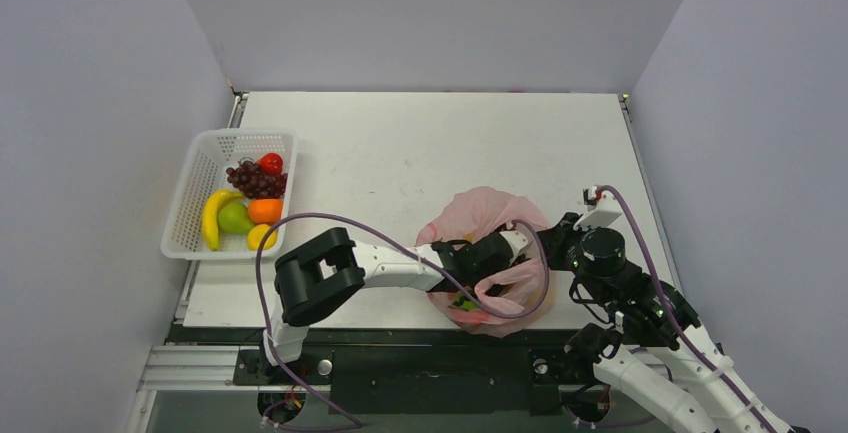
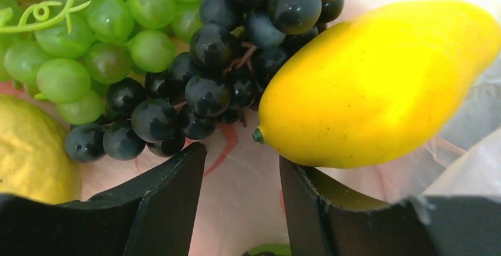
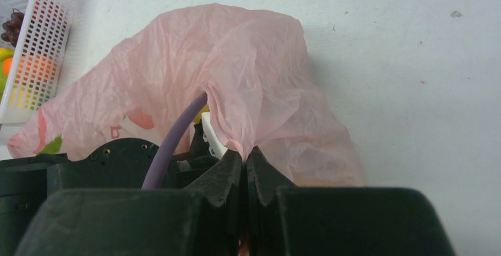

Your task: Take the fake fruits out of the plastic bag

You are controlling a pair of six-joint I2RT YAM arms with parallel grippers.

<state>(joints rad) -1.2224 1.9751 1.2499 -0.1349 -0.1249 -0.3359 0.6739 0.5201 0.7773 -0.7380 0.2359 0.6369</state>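
A pink plastic bag (image 1: 490, 215) lies crumpled on a white table (image 1: 400, 143). The right gripper (image 3: 245, 155) pinches the bag's rim, its jaws closed tight on the thin film. The left gripper (image 2: 241, 155) reaches inside the bag, its jaws partly apart with mostly bag film showing between them. Inside the bag, just ahead of those jaws, a yellow fruit (image 2: 378, 84) sits close above one finger, beside dark purple grapes (image 2: 207, 90), green grapes (image 2: 106, 43) and a pale yellow fruit (image 2: 29, 149). Well to the left of the bag, a white mesh basket (image 1: 190, 193) holds a banana (image 1: 212, 218), green pear (image 1: 236, 218), orange (image 1: 265, 210), red fruit (image 1: 271, 163) and another grape bunch (image 1: 255, 181).
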